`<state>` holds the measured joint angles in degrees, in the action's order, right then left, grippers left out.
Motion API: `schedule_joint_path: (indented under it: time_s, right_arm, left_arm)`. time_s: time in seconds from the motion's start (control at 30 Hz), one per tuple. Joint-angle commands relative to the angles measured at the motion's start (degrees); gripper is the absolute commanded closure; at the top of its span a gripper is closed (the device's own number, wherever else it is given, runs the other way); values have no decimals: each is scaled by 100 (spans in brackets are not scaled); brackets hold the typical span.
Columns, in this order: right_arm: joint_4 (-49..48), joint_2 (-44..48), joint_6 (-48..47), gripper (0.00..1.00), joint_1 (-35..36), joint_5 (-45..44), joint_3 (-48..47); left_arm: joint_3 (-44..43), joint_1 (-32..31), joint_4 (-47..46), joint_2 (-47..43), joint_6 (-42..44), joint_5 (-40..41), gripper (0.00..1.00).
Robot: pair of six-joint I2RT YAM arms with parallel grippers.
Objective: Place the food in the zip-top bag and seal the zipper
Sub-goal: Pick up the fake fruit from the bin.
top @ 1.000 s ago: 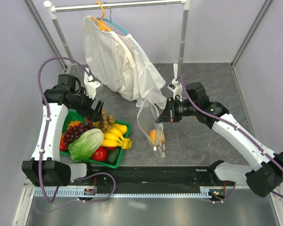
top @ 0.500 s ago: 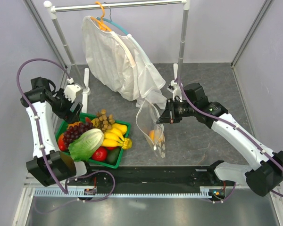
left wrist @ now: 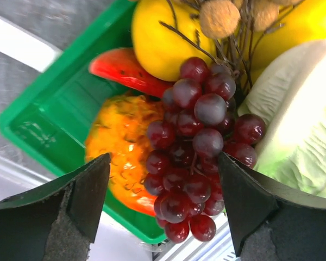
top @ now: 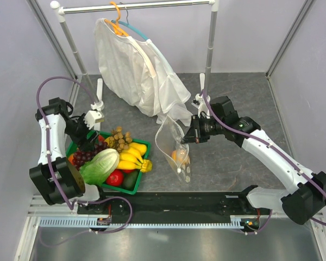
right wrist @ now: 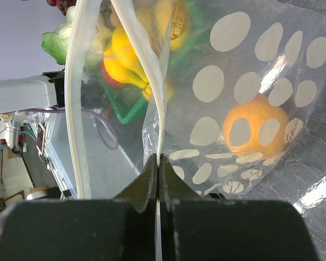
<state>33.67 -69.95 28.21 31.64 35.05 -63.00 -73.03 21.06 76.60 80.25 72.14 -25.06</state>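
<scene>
Left gripper [left wrist: 160, 190]: I see its fingers spread wide over the grape bunch [left wrist: 195, 141], with nothing held.
Right gripper [right wrist: 159, 163]: fingers pinched shut on the rim of the bag [right wrist: 250, 65].
Bag: mouth gaping and zipper strip [right wrist: 76, 109] unjoined; the lower end rests on the table [top: 233, 163], near the basket [left wrist: 54, 109].
Orange ball [right wrist: 255, 128]: inside the bag, low down.
Grape bunch, tan berries [left wrist: 220, 16]: in my basket, beside the lettuce [left wrist: 299, 125].

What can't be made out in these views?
Left wrist view: tan-brown berry bunch, cut off by top edge; orange dimpled fruit, half covered by dark purple grape bunch.
Right wrist view: clear white-dotted plastic bag, its zipper slider not in frame.
Top view: same slider, too small.
</scene>
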Motion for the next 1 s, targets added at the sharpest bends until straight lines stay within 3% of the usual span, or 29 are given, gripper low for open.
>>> schedule_joint_path:
  time_s: [0.0,0.2,0.5,0.73,0.97]
  right_arm:
    - [-97,-62,-79,100,-26,2,-28]
    - [-98,-45,-96,100,-17,-7,-1]
    - [-71,52,-148,100,-17,-24,-10]
    - [-54,113,-158,100,-17,-42,-1]
    - [-54,122,-140,100,-9,-51,16]
  left_arm:
    - [246,-14,848,61,433,220,12]
    - [194,-5,848,79,310,99,10]
    - [-949,-5,1156,-193,-165,-254,8]
    - [-168,3,1156,-931,300,185,3]
    - [202,-32,1147,-906,336,221,1]
